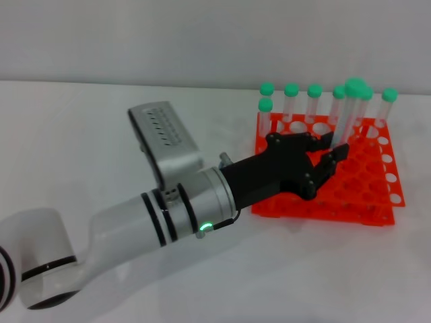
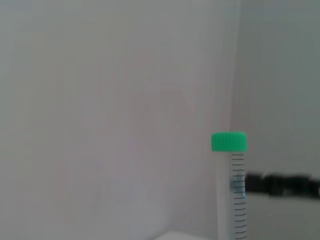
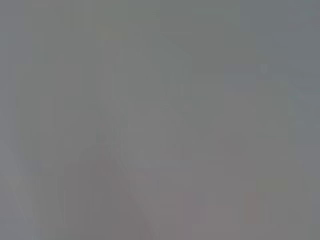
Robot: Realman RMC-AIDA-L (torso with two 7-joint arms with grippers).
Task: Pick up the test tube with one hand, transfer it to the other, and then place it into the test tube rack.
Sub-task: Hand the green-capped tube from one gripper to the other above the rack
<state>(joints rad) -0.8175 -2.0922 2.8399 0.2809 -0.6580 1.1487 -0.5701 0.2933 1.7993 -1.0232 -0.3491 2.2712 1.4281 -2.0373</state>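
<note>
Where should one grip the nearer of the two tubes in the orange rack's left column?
Grip the tube on its clear wall just under the green cap, from above and the robot's left: it stands upright, the rack hides its lower part, the left pincer crowds its right.

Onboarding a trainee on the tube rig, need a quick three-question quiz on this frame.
1. True or false: the right end effector shows in the head view.
2. What colour is the light on the left arm's wrist? A blue, B green, C red.
3. Over what does the left end effector hang, and what does it hold?

Key:
1. False; only the left arm is there.
2. B.
3. Over the test tube rack; it appears to grip the test tube, which is tilted and sits higher than the tubes standing in the back row.
</note>
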